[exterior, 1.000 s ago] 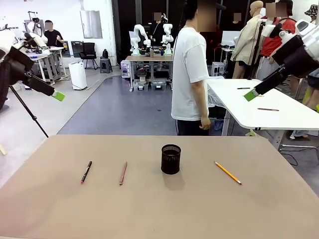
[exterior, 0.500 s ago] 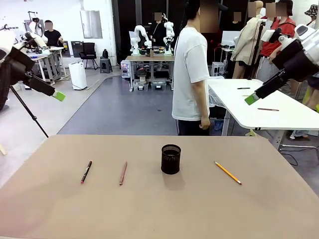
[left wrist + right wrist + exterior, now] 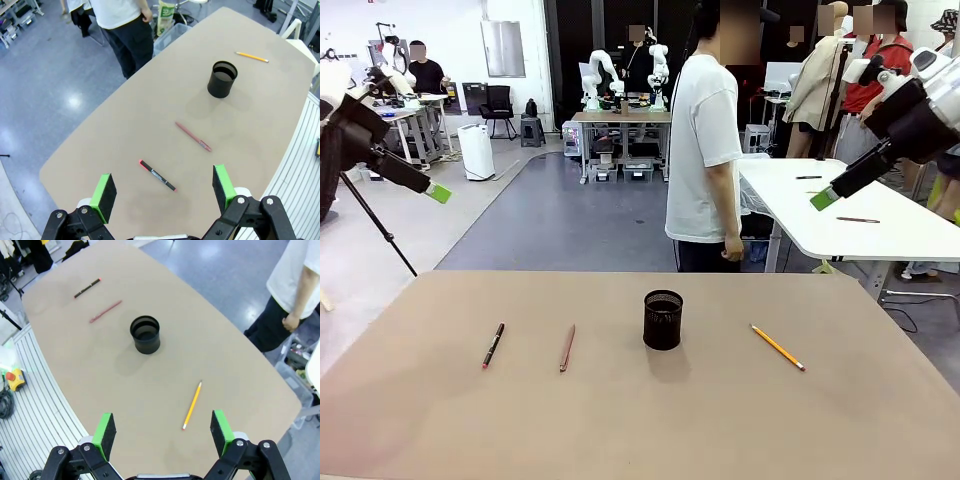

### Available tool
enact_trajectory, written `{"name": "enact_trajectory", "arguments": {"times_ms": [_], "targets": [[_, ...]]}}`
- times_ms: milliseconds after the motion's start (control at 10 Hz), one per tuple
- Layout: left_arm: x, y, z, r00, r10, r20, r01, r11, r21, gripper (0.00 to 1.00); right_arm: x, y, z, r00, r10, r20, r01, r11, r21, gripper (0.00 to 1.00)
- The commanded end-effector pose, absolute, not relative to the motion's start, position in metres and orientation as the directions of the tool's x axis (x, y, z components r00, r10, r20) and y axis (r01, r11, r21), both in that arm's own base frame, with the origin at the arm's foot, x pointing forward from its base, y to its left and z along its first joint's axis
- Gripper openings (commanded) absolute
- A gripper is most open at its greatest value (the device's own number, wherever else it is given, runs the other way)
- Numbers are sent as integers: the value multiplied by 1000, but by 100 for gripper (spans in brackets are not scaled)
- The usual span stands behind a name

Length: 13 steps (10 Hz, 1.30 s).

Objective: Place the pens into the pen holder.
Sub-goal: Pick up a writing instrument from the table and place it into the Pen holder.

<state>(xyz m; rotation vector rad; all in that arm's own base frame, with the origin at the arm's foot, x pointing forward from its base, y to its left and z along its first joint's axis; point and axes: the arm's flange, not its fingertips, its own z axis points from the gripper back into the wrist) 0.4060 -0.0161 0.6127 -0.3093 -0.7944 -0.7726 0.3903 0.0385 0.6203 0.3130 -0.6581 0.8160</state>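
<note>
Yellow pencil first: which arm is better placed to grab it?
Right, likely. The yellow pencil lies right of the pen holder, closest below the open right gripper. The open left gripper hangs above the black pen and reddish-brown pen, across the holder.

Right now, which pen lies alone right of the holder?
The yellow-orange pencil; the reddish-brown pen and black pen both lie left of the pen holder.

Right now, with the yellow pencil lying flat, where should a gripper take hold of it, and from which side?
Probably mid-shaft on the yellow pencil, coming straight down with the jaws across its length. It lies flat, thin and diagonal on the table, clear of the pen holder, so only its sides offer grip.
</note>
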Motion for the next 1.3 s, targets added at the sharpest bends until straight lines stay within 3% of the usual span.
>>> {"name": "enact_trajectory", "arguments": {"times_ms": [0, 1000, 1200], "targets": [[406, -16, 613, 453, -504, 736, 725, 688, 25, 100, 391, 39, 622, 503, 564, 655, -757, 653, 19, 100], [406, -16, 613, 451, -503, 737, 723, 690, 29, 100, 391, 39, 622, 503, 564, 655, -757, 653, 19, 100], [403, -53, 610, 591, -506, 628, 669, 742, -32, 100, 391, 39, 622, 503, 564, 655, -757, 653, 19, 100]]}}
